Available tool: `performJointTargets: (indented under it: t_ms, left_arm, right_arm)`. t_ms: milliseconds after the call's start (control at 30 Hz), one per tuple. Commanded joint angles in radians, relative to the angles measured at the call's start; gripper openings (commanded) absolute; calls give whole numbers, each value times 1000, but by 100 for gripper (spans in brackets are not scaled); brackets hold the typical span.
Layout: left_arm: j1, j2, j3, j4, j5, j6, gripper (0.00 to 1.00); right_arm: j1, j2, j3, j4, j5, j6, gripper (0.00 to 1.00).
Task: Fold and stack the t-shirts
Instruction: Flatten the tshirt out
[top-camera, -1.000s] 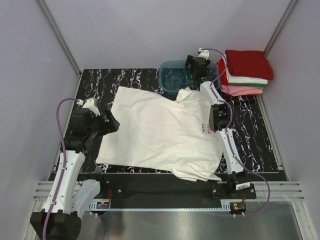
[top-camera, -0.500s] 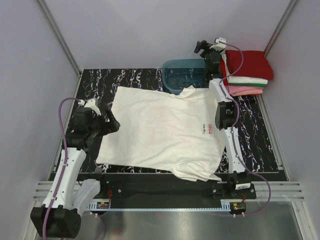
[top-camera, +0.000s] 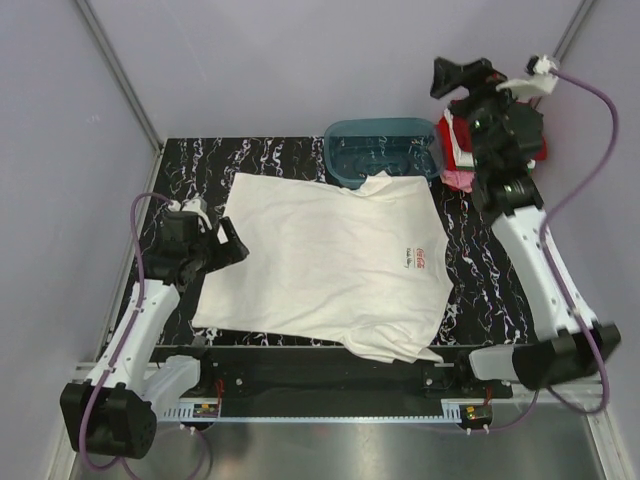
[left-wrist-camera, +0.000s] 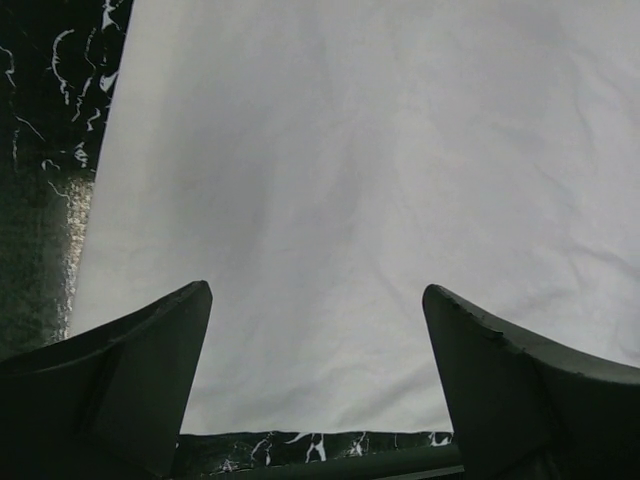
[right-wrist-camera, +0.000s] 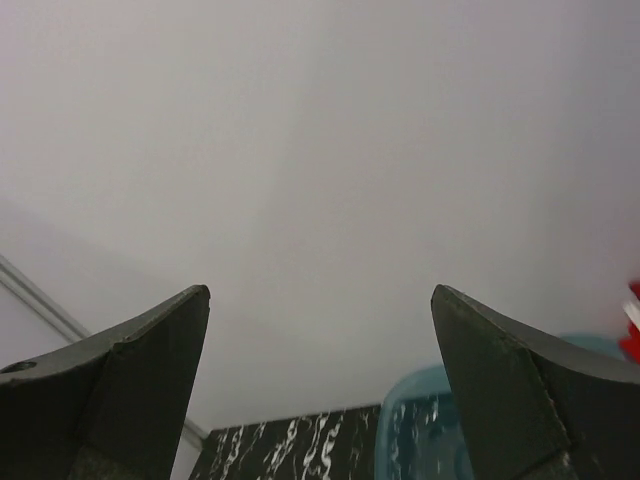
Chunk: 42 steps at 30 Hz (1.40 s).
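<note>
The white t-shirt (top-camera: 325, 265) lies spread flat on the black marbled table (top-camera: 500, 290), with the collar toward the right and the hem toward the left. The small red logo (top-camera: 421, 258) is on the chest, on the side nearer the right arm. A sleeve reaches the near rim of the translucent teal tub (top-camera: 380, 150), which stands at the far edge of the table. The near sleeve is rumpled and extends past the marbled surface onto the black base rail (top-camera: 300, 370). The left gripper (left-wrist-camera: 315, 292) is positioned low at the left edge of the shirt, with its jaws spread wide and nothing held. In the left wrist view both fingers (left-wrist-camera: 150, 370) frame plain white cloth close to its border; contact with the cloth cannot be determined. The right gripper (right-wrist-camera: 320, 290) is held high above the far right corner, directed at the back wall (right-wrist-camera: 320, 150), jaws fully apart and nothing between them. The stack of folded t-shirts (top-camera: 452, 158) sits at the far right corner just beside the tub, largely hidden behind the right arm; only red, white and pink layers are visible
</note>
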Motion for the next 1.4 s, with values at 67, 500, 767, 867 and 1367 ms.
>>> performJointTargets:
  t_ms: [67,500,767,867,1367]
  left_arm:
    - [-30,-25,-37,72,-76,-95,97]
    - [-118,499,108,364,68,-172,95]
    - [-180,612,21,330,42,-210,93]
    - [-202,574,-88,334,40,-239,93]
    - [-375,-200,-490,103,-6,-526,94]
  right_arm:
    - [53,-229,-209,-749,120,197,100]
    - [140,-24,-556,-848,-205,348,99]
    - [166,142,-622,-860,-211,334,100]
    - [182,90,-698,-842,-207,368,100]
    - [252,-327,-912,-1024,-173,552,100]
